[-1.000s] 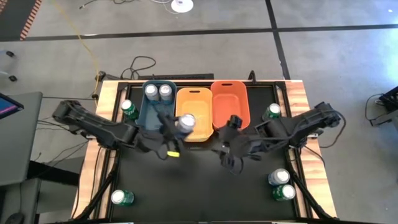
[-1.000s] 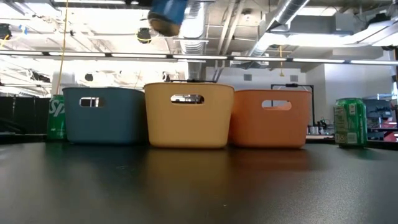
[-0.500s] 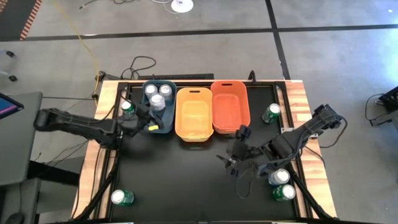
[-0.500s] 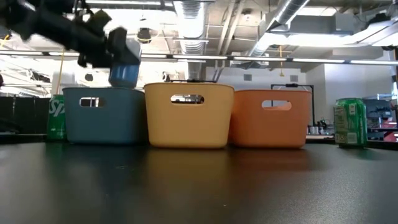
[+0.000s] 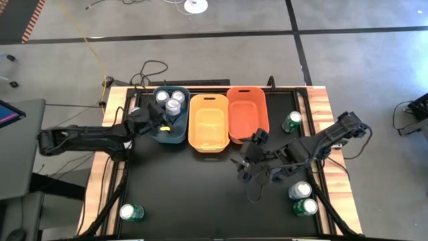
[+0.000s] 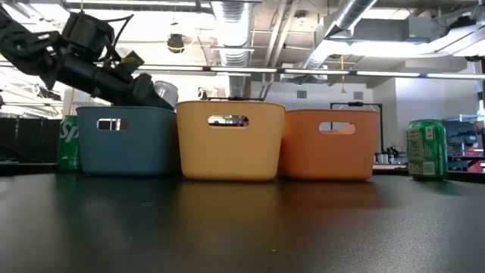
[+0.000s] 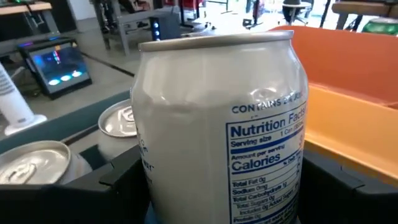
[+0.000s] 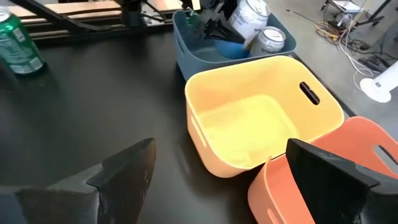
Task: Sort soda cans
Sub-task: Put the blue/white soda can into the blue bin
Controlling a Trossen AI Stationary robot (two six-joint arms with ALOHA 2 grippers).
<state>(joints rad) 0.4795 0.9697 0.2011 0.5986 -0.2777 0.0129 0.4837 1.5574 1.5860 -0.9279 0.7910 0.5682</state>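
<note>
Left gripper (image 5: pixel 162 119) lowered "Nutrition Facts" can (image 7: pixel 217 130) into blue bin (image 5: pixel 155 132), clamped.

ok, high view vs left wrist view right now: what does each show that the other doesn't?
High view only: the right gripper open over the bare black table, the loose green cans at the table edges, one blue-silver can.

Left wrist only: the nutrition label on the held can.

Both: the left gripper shut on that can above the blue bin, two cans already inside it, and the yellow bin and orange bin.
</note>
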